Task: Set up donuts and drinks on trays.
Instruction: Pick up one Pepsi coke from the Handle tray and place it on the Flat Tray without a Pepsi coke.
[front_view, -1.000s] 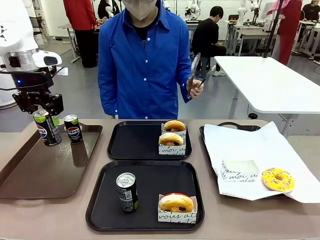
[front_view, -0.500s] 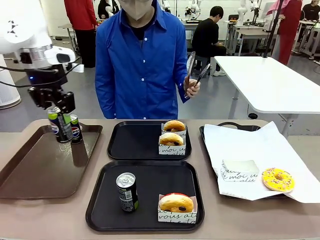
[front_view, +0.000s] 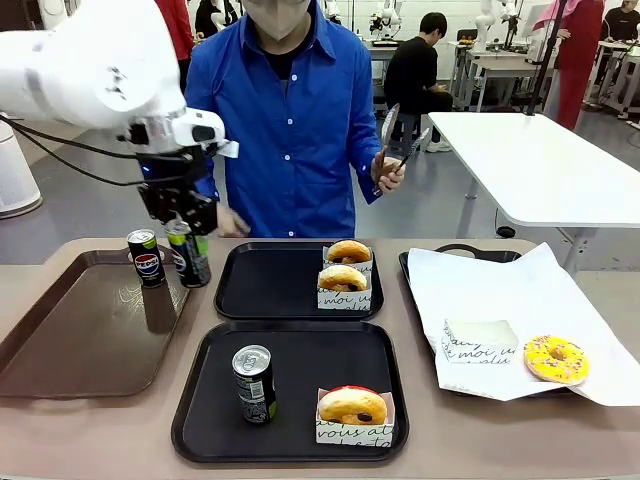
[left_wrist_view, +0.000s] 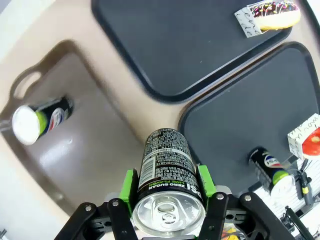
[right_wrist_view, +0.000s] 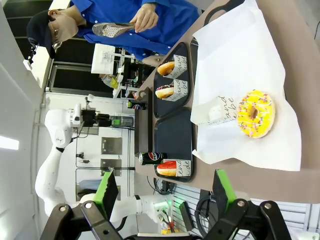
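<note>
My left gripper (front_view: 186, 228) is shut on a black soda can (front_view: 189, 256), which hangs over the right rim of the brown tray (front_view: 60, 350), beside the far black tray (front_view: 270, 285). In the left wrist view the can (left_wrist_view: 166, 162) sits between the green pads (left_wrist_view: 130, 182). A second can (front_view: 147, 258) stands on the brown tray. The far tray holds two sleeved donuts (front_view: 345, 272). On the near black tray (front_view: 300, 350) stand a can (front_view: 254, 383) and a sleeved donut (front_view: 352, 407). My right gripper (right_wrist_view: 165, 192) is open and holds nothing.
At the right, a tray lined with white paper (front_view: 520, 290) carries a yellow sprinkled donut (front_view: 555, 359) and a paper sleeve (front_view: 480, 340). A person in a blue shirt stands at the far edge and holds metal tongs (front_view: 395, 140) up in one hand.
My left arm has carried the can to the right, from the brown tray's far left corner to its right rim. The other can stayed on the brown tray.
</note>
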